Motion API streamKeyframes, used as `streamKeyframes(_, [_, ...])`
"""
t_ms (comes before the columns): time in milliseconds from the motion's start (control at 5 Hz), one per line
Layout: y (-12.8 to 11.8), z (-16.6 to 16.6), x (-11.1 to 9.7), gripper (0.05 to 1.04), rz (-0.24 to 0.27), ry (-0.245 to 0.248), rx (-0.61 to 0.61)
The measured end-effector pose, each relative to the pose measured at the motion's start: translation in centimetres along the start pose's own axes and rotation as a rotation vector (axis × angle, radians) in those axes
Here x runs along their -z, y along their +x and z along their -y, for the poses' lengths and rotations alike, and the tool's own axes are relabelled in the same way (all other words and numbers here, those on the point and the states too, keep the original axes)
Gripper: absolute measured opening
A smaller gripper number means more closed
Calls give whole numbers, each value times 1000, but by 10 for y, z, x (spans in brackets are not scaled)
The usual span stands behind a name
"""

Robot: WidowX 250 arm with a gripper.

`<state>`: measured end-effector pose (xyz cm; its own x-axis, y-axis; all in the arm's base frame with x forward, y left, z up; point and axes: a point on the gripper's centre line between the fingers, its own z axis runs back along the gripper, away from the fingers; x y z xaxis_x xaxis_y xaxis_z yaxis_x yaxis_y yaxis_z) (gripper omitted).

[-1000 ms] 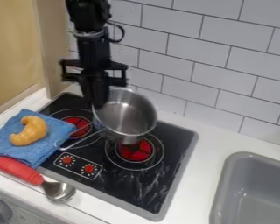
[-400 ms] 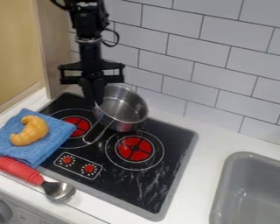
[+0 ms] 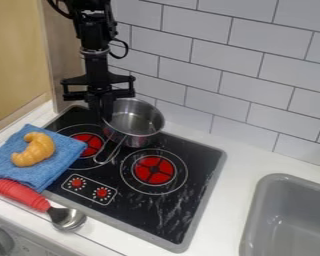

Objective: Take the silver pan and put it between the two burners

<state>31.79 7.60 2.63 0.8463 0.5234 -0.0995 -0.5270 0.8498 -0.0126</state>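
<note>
Fingers of the gripper are pinching the pan by its rim, on the side across from the stove's sink-facing edge. The grip is probably serving to carry the pan by one edge, leaving its bowl clear. The pan is sitting or hovering over the stove's rear; whether its base is touching there is hard to tell. Its mouth is facing up, and its wire handle is pointing towards the stove's front, reaching between the two rings. Above the stove's rear left corner, the arm is hanging nearly upright, seemingly so as to be gripping from above.

On the stove itself, the left burner and right burner are lying uncovered at their red centres. The pan's bowl is being held behind the gap, so the task is looking nearly done; it may be needing a small shift towards the stove's front before a gentle release. Letting go early could be tipping it or letting it slide onto a ring.

Left of the stove, a cloth is overlapping its edge and bearing a croissant. A spoon is lying at the stove's front left, while the sink is standing to its right.
</note>
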Motion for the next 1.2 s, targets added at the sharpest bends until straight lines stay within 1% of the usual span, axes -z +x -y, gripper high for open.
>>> streamKeyframes(200, [-3,-5,0,77,-16,33,-13])
streamKeyframes(400, [-4,-9,0,233,-26,56,-23])
streamKeyframes(600, [-6,-13,-5,492,-17,86,-35])
streamKeyframes(800, [-8,-14,-9,798,-23,93,-43])
streamKeyframes(1000, [-9,-12,-28,1010,25,125,-36])
streamKeyframes(1200, [-15,10,-60,1009,142,159,129])
